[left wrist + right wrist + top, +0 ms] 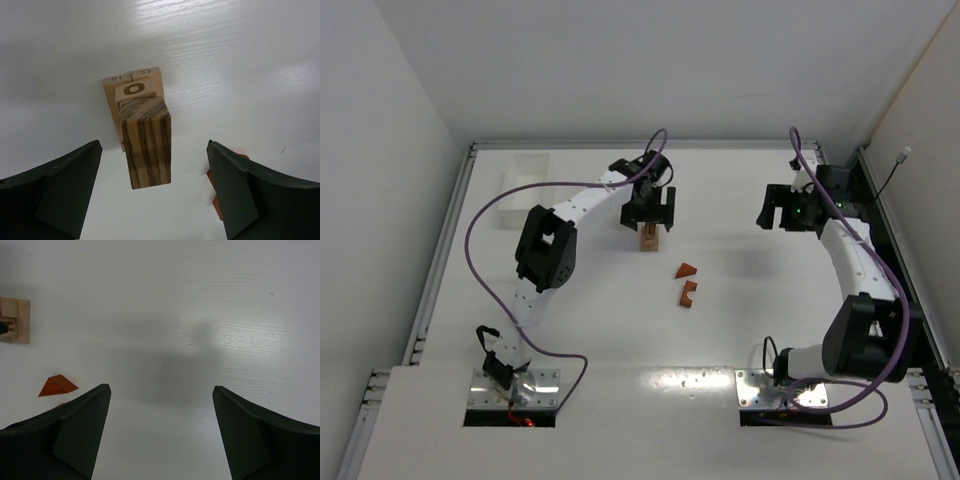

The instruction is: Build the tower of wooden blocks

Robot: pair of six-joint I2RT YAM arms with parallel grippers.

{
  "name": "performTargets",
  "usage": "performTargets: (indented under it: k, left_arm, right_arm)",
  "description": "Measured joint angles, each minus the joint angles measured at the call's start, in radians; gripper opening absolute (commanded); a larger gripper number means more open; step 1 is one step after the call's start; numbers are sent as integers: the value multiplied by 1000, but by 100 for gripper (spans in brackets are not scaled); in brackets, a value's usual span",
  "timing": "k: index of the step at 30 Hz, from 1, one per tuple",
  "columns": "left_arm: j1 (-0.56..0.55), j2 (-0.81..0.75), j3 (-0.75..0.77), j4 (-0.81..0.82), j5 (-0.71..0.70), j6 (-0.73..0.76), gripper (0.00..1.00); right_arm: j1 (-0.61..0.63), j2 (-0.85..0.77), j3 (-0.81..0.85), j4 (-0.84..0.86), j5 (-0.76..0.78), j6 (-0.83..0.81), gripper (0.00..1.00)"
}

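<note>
Above the tower [649,240], the left hand [648,220] is held wide open, gripping nothing; well aside, the right hand [778,216] likewise.

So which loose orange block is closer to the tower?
The triangular wedge. It lies nearer the tower; the other orange piece sits just beyond it, farther off.

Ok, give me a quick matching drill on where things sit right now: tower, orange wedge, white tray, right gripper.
Things:
1 tower
2 orange wedge
3 white tray
4 right gripper

Places or states:
A at the far left corner of the table
B open above bare table
C under the open left gripper, not touched
D loose on the table, apart from the tower on its right

Pairs: 1-C; 2-D; 3-A; 4-B
</note>
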Motion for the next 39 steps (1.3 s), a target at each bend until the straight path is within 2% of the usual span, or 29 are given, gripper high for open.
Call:
performTargets:
  k: [5, 10, 14, 15, 19, 22, 26, 30, 32, 36, 39]
  left_arm:
    - [-11, -7, 35, 6, 6, 31, 86]
    - [-42, -80, 35, 17, -109, 50, 86]
    - [-87, -215, 34, 64, -249, 98, 87]
    - [-95, -259, 32, 81, -287, 110, 91]
    - [-96, -455, -22, 151, -398, 135, 95]
    - [3, -572, -81, 161, -409, 125, 99]
    - [259, -608, -171, 159, -357, 115, 100]
    - [509, -589, -307, 123, -194, 150, 100]
    - [595, -576, -352, 107, -100, 167, 100]
    - [697, -575, -418, 85, 44, 187, 100]
    - [715, -575, -432, 85, 92, 192, 100]
  right_arm:
    - [0, -43, -53, -2, 6, -2, 83]
    - [12, -52, -82, -2, 10, -32, 82]
    - [63, -61, -99, -5, 8, -82, 83]
    - [83, -66, -106, -6, 5, -95, 83]
    - [170, -90, -135, -35, -3, -127, 83]
    - [262, -92, -147, -51, -8, -138, 83]
    - [396, -66, -153, -60, -21, -184, 83]
    - [476, 40, -87, -103, -89, -322, 84]
    - [483, 103, -23, -138, -133, -411, 81]
    - [490, 196, 98, -236, -186, -554, 71]
    - [519, 232, 135, -293, -169, -582, 65]
